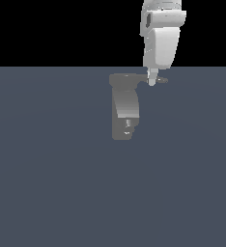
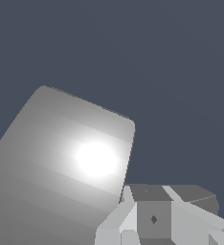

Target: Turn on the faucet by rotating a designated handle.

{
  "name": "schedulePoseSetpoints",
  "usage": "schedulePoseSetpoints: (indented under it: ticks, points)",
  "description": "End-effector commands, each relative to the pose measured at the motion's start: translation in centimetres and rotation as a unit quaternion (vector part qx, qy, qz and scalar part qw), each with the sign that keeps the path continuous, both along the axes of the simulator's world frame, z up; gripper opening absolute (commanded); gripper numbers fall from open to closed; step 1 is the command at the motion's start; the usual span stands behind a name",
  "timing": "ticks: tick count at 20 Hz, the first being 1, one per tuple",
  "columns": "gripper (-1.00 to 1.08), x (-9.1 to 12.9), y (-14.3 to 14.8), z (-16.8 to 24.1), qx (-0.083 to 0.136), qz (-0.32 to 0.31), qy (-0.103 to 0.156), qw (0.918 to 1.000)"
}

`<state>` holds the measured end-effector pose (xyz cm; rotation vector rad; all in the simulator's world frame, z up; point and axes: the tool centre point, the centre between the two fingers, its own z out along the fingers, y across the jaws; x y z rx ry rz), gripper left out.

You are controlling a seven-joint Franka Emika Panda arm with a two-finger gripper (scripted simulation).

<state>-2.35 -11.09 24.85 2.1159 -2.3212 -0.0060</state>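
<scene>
In the wrist view the gripper [image 2: 152, 220] fills the near corner, pale fingers pressed around a darker grey block that is probably the handle [image 2: 190, 194]; beyond it looms the broad, brightly lit curved body of the faucet [image 2: 66, 158]. In the exterior view the faucet [image 1: 124, 106] stands on the blue-grey floor [image 1: 47, 183], its handle [image 1: 159, 80] sticking out toward the exterior view's right. The arm [image 1: 161, 38] comes down from above, and the gripper [image 1: 152, 79] meets the handle near its outer end. Whether the fingers are clamped or merely against it cannot be told. Contact appears made; how far the handle has turned cannot be judged, so the rotation probably remains.
</scene>
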Motion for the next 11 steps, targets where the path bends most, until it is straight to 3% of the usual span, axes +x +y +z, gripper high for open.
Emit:
schedulePoseSetpoints:
  ticks: [1,11]
  points:
    - [-1.0,0.6,-1.6,0.0,-0.001,-0.007,-0.002,1.0]
    - [-1.0,2.5,-4.9,0.0,-0.001,-0.011,-0.002,0.9999]
